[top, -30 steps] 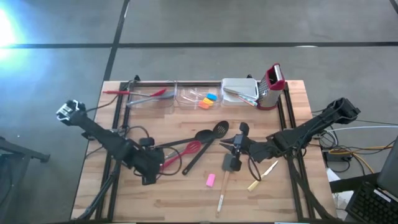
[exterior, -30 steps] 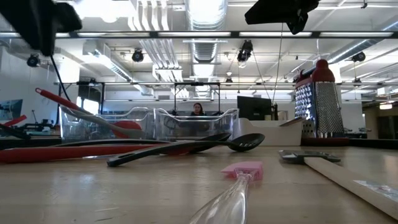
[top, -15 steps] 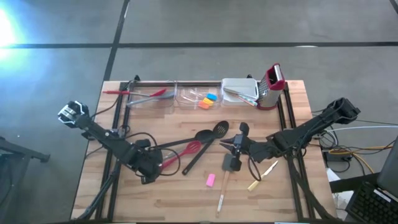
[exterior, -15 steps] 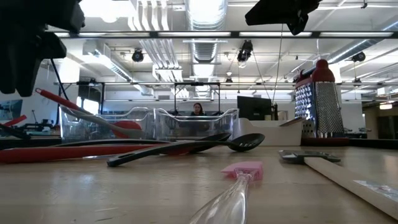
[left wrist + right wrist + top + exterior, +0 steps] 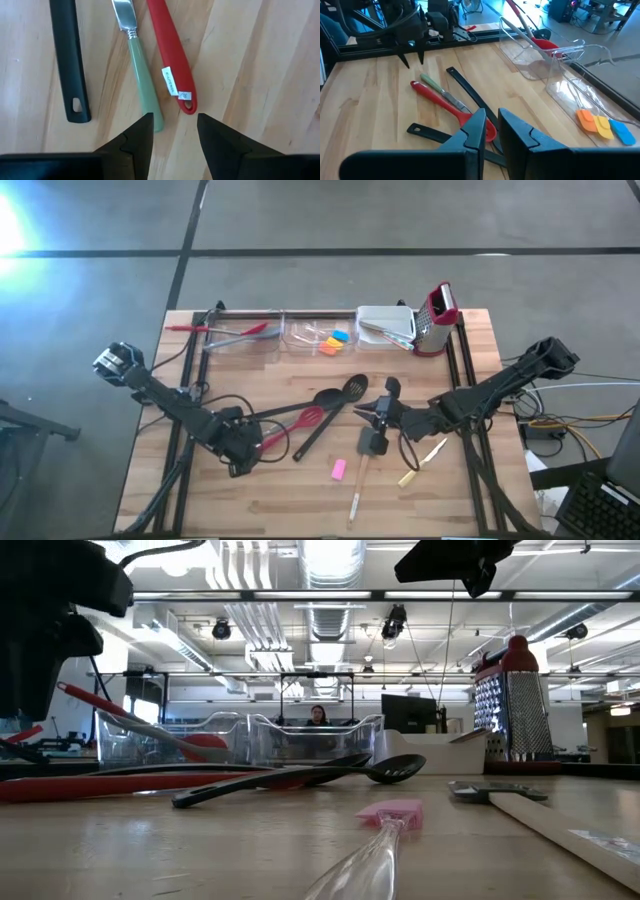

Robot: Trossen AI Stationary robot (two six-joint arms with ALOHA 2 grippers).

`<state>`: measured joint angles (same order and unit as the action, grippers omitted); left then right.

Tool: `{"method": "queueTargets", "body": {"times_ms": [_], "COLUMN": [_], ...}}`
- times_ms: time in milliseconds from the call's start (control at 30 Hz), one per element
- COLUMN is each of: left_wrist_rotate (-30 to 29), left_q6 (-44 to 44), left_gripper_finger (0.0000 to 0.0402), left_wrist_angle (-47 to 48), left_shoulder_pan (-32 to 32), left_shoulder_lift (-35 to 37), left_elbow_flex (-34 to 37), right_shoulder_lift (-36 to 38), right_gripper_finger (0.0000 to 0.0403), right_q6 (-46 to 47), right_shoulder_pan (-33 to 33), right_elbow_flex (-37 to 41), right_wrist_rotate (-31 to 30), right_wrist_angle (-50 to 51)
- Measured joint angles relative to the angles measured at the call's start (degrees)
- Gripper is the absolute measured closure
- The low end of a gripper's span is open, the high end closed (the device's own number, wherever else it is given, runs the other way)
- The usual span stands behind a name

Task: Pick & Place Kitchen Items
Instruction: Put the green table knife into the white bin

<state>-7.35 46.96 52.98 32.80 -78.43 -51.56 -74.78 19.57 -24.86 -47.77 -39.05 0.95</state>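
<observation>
A red spoon, a green-handled knife and a black ladle lie flat on the wooden table, handles toward the left. My left gripper hangs open just above the handle ends, pointing down. In its wrist view the gripper shows the red handle's end ahead of the gap between its fingers. It touches nothing. The right wrist view shows the left gripper clear of the table. My right gripper waits shut and empty high over the table's middle, its fingers nearly together.
A black slotted spoon lies beside the ladle. A pink scraper and other small utensils lie near the front. Clear tubs holding red tongs and scrapers, a white tub and a steel grater line the far edge.
My left gripper has come down toward the handle ends of the red spoon and knife; in the low view it has sunk from the picture's top to well down its left side. The utensils lie as before.
</observation>
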Motion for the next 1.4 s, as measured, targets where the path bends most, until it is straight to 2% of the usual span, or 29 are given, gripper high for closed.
{"method": "queueTargets", "body": {"times_ms": [467, 733, 1100, 1233, 1400], "left_wrist_rotate": [-0.63, -2.41, -4.26, -4.07, -5.64], "left_q6": [2.65, 3.07, 5.1, 4.81, 5.11], "left_gripper_finger": [0.0245, 0.0245, 0.0249, 0.028, 0.0355], "left_wrist_angle": [-6.3, -13.81, -16.48, -16.98, -16.49], "left_shoulder_pan": [-0.05, -0.07, -0.04, -0.04, -0.07], "left_shoulder_lift": [0.0, 0.0, 0.22, 0.18, 0.12], "left_elbow_flex": [8.02, 13.27, 17.77, 18.08, 18.25], "right_shoulder_lift": [0.0, 0.0, 0.0, 0.0, 0.0], "right_gripper_finger": [0.0358, 0.0358, 0.0359, 0.0359, 0.0359], "right_q6": [1.05, 1.05, 1.03, 1.05, 1.03], "right_shoulder_pan": [0.0, 0.0, 0.0, 0.0, 0.0], "right_elbow_flex": [0.0, 0.0, 0.0, 0.0, 0.0], "right_wrist_rotate": [0.0, 0.0, -0.03, -0.04, -0.06], "right_wrist_angle": [0.0, 0.0, 0.0, 0.0, 0.0]}}
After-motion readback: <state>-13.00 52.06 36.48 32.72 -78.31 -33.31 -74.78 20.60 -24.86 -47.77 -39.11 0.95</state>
